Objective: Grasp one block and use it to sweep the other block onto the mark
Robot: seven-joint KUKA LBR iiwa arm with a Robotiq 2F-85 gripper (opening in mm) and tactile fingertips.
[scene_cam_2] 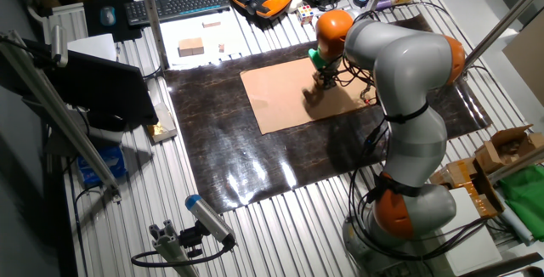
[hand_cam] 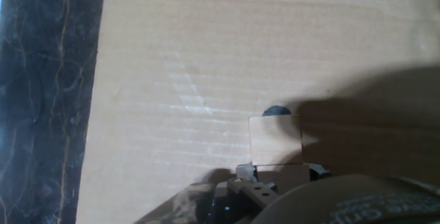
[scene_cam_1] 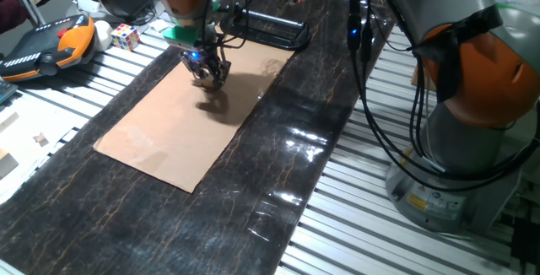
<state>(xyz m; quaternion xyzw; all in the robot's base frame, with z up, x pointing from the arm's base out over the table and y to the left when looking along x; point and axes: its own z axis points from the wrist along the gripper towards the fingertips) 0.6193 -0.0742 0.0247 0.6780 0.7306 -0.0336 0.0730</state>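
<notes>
Tan cardboard sheet (scene_cam_1: pixel 169 136) on dark mat (scene_cam_1: pixel 278 174), slatted bench. Gripper (scene_cam_1: pixel 208 74) low over cardboard's far end; in hand view apparently clamped on one block (hand_cam: pixel 282 171), second block (hand_cam: pixel 276 139) ahead, touching mark (hand_cam: pixel 275 111), partly covering it. Risk: overshoot. Surroundings: puzzle cube (scene_cam_1: pixel 126 36), pendant (scene_cam_1: pixel 46 45), keyboard (scene_cam_2: pixel 178 3).

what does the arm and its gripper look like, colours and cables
The arm has rounded silver-grey links with glossy orange joint bands. Black cables hang beside it down to the base. Near the wrist sits a green part, and below it the small dark gripper shows a blue light.
</notes>
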